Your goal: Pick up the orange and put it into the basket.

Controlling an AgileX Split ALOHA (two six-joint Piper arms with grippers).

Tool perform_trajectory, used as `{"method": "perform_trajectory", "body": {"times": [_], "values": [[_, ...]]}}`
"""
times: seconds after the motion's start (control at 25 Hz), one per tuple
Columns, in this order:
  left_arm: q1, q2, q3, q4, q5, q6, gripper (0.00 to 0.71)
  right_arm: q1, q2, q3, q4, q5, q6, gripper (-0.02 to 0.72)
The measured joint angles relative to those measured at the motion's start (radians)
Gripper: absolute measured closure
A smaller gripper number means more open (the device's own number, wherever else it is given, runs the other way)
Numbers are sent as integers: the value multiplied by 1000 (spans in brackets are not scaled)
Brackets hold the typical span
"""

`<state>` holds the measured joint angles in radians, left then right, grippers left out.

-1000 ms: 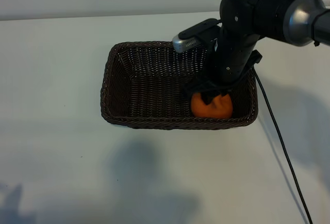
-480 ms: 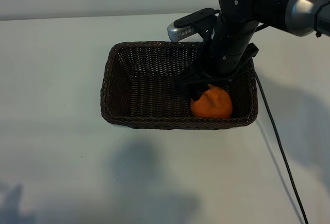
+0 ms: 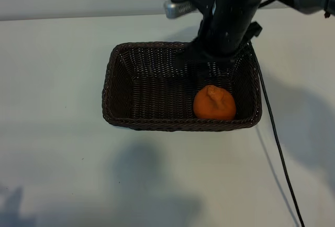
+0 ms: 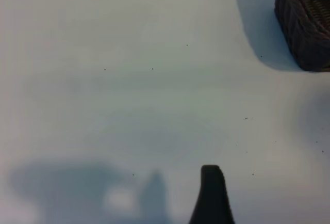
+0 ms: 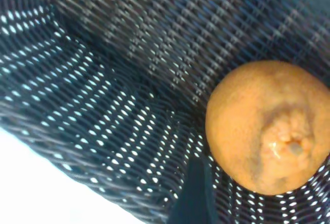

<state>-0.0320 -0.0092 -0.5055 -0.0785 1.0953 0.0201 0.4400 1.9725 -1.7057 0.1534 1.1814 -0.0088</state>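
The orange [image 3: 214, 103] lies free on the floor of the dark wicker basket [image 3: 119, 83], in its near right corner. My right gripper [image 3: 209, 62] hangs open above the basket's far right part, well clear of the fruit and holding nothing. In the right wrist view the orange [image 5: 268, 128] rests on the basket weave [image 5: 103, 79], and one dark finger [image 5: 193, 193] shows beside it without touching. The left wrist view shows one dark finger [image 4: 211, 195] of my left gripper over bare table, with a corner of the basket [image 4: 304, 22] farther off.
A black cable [image 3: 277, 148] runs from the right arm down across the white table [image 3: 52, 159] to the right of the basket. Shadows of the arms fall on the near part of the table.
The right gripper has let go of the orange and risen out of the basket towards the far side. The orange stays where it was set down. The left arm has not moved.
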Motion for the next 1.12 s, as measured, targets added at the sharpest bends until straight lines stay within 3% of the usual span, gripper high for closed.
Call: {"method": "perform_trajectory", "body": {"times": [0.4, 1.12], "values": [[0, 0, 0, 0, 0, 0, 158, -35, 0, -131, -30, 37, 18, 110], [0, 0, 0, 0, 0, -1, 158, -499, 0, -181, -78, 41, -45, 110]]}}
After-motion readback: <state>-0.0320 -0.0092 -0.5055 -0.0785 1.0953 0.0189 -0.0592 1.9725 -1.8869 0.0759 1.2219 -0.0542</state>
